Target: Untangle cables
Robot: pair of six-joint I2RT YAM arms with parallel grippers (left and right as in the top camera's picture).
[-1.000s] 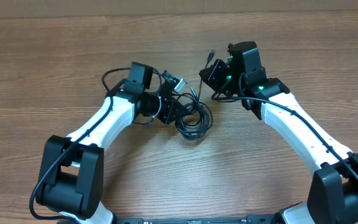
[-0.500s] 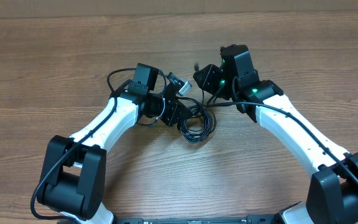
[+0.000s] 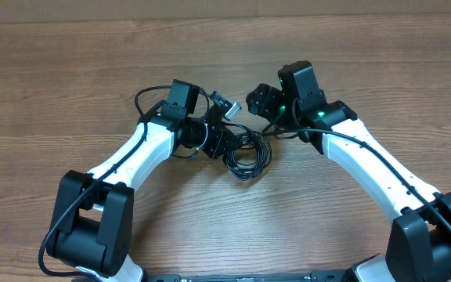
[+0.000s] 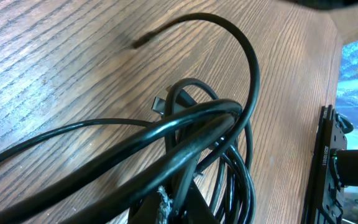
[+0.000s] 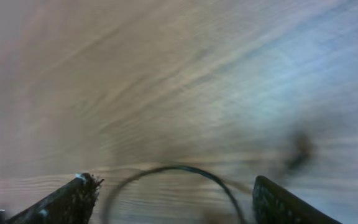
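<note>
The cables lie as a tangle of thin black loops in the middle of the wooden table. A silver-tipped plug sticks up behind the tangle. My left gripper is at the tangle's left side, shut on strands of it. In the left wrist view the cables arch over the closed gripper, and one free end curves up and away. My right gripper hovers just behind and right of the tangle, open. In the blurred right wrist view its gripper has only a thin cable loop lying on the wood below.
The wooden table stretches out on all sides of the tangle. Thicker black arm cables run along both white arms. A dark frame shows at the right edge of the left wrist view.
My right gripper has opened and let go of the cable end it held up, and shifted a little toward the tangle. The left gripper stays shut on the tangle.
</note>
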